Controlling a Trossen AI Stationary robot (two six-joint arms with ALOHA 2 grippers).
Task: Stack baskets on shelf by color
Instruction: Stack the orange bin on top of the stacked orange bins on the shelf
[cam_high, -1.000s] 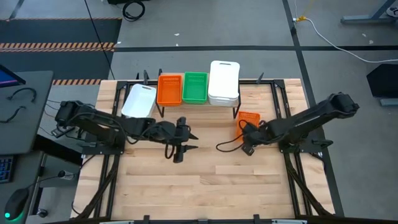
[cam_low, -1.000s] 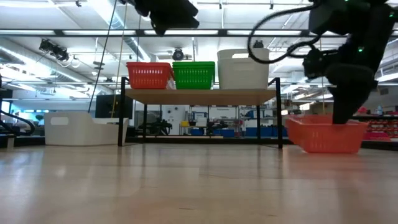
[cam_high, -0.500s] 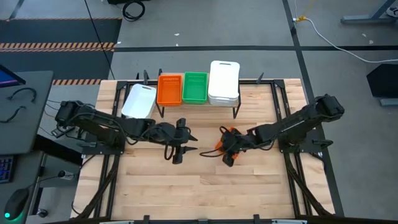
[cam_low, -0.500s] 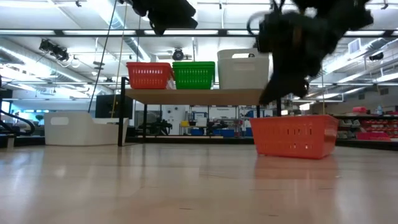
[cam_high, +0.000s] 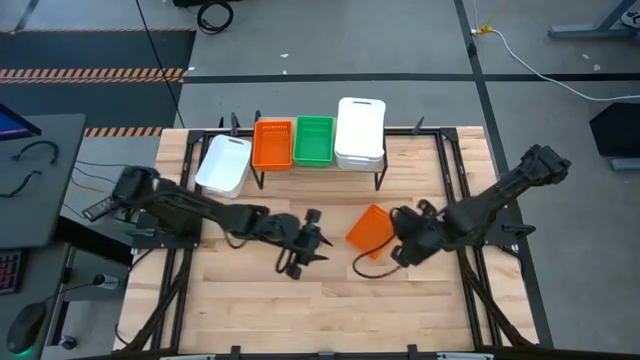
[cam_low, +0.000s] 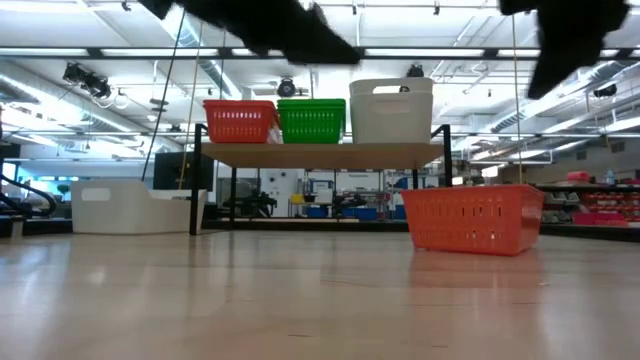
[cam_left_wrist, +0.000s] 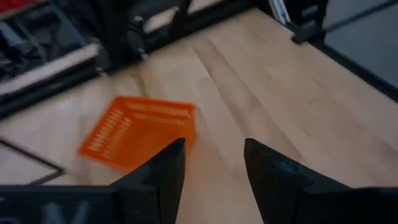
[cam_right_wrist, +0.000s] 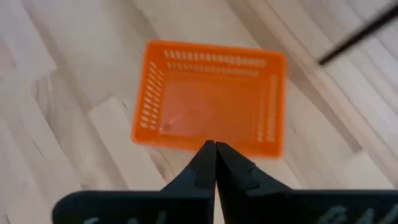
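High view has the loose orange basket (cam_high: 367, 228) sitting upright on the table (cam_high: 400, 300), well in front of the shelf (cam_high: 372, 170), long axis skewed diagonally to its edge. Left gripper (cam_high: 318, 241) hangs beside it with jaws spread and empty; right gripper (cam_high: 401, 231) is just past its other side, jaws clenched on nothing. My worry: that skew could make a rim grab slip or twist the basket.
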